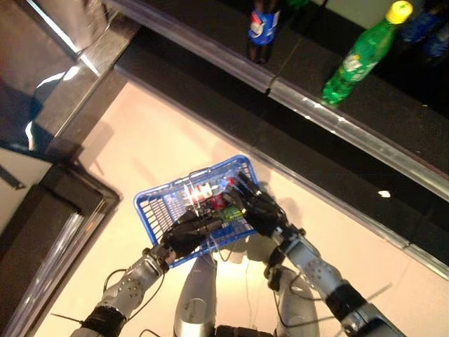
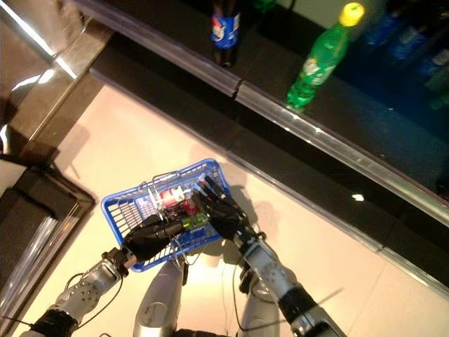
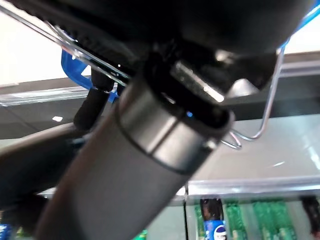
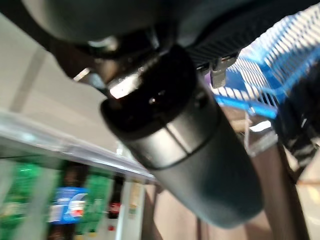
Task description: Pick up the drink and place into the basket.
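Observation:
A blue wire basket (image 1: 156, 205) hangs low in front of me over the pale floor. Inside it lie a red and white drink (image 1: 200, 191) and a small red and green drink (image 1: 223, 208). My left hand (image 1: 188, 235) sits at the basket's near edge, its fingers curled round the wire handle (image 3: 265, 107). Over the basket's right side my right hand (image 1: 258, 207) lies with straight fingers, above the red and green drink. In the right wrist view the thumb (image 4: 180, 135), a part of the basket (image 4: 270, 70) and the shelf with bottles show.
A dark shelf with a metal rail (image 1: 295, 95) runs across the back. On it stand a green bottle with a yellow cap (image 1: 361, 53) and a dark bottle with a blue label (image 1: 263, 28). A dark glass-fronted cabinet (image 1: 49, 210) stands at the left.

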